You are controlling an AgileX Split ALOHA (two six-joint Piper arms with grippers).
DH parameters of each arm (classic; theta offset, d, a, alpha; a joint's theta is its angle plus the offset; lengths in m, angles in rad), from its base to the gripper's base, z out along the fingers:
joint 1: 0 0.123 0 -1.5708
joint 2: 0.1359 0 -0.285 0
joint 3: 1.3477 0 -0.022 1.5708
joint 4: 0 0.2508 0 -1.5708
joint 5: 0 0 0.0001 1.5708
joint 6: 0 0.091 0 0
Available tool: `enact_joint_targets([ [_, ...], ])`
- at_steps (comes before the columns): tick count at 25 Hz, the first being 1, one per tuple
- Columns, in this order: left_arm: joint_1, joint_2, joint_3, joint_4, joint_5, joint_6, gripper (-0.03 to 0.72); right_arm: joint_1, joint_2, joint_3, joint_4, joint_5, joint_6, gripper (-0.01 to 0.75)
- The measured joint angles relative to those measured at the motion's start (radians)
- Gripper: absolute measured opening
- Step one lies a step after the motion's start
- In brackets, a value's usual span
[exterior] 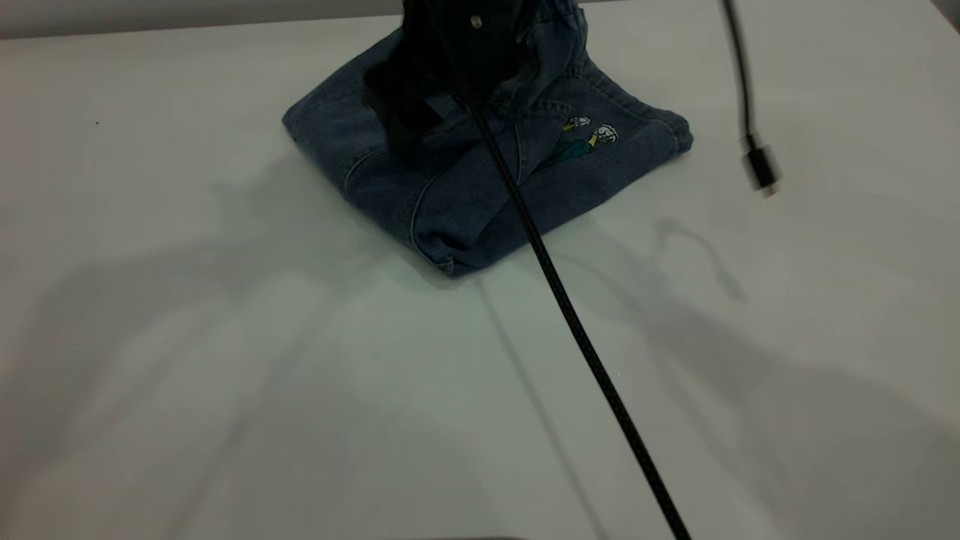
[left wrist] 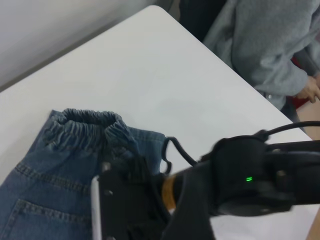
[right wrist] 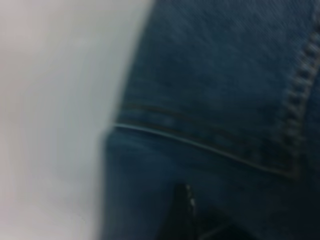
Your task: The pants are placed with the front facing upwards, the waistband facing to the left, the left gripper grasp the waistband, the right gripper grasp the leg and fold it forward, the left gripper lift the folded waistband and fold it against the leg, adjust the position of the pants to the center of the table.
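The pants (exterior: 465, 187) are lying folded into a thick, roughly square bundle toward the far edge of the white bench (exterior: 225, 375), about midway across it. The right hand (exterior: 409, 112) is coming down from above and is moving just above the bundle, over its left half as the exterior view shows it, not touching the denim. Whether its fingers are spread or pressed together cannot be told: they are showing only as dark shapes against the dark cloth. In the right wrist view one dark fingertip (right wrist: 182, 210) is showing above the denim, close to a stitched seam and near the edge where the cloth is meeting the bench.

The left wrist view is looking down from higher up. There the gathered waistband (left wrist: 92, 125) is lying at the far end of the pants, and the right arm (left wrist: 240, 180), with a small green light (left wrist: 248, 179) glowing on it, is reaching across to the denim.

A cartoon print (exterior: 589, 139) is facing up on the right half of the bundle, clear of the hand. A black braided cable (exterior: 570, 315) is running diagonally in front of the pants, crossing the bundle. A second cable is dangling at the right, its plug (exterior: 761, 169) hanging well apart from the pants. A person in a grey top (left wrist: 270, 45) is standing beyond the bench's far corner.
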Motion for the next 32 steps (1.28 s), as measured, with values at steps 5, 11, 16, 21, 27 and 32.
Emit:
enact_joint_targets([
  [5,0.0,0.0,0.0,0.0,0.029,0.0,0.57,-0.004,0.059,-0.015,-0.262,0.075,0.227,0.572],
  [11,0.0,0.0,0.0,0.001,0.046,0.002,0.57,-0.004,0.077,-0.024,-0.256,0.182,0.301,0.569],
  [16,0.0,0.0,0.0,0.001,0.052,0.002,0.57,-0.012,0.076,-0.025,-0.031,0.232,0.313,0.569],
  [21,0.0,0.0,0.0,0.001,0.064,0.002,0.57,-0.012,0.074,-0.026,0.204,0.247,0.428,0.569],
  [27,0.0,0.0,0.0,0.001,0.073,0.002,0.57,-0.012,0.074,-0.042,0.282,0.242,0.529,0.569],
  [32,0.0,0.0,0.0,0.001,0.074,0.002,0.57,-0.011,0.043,-0.135,0.213,0.386,0.52,0.569],
])
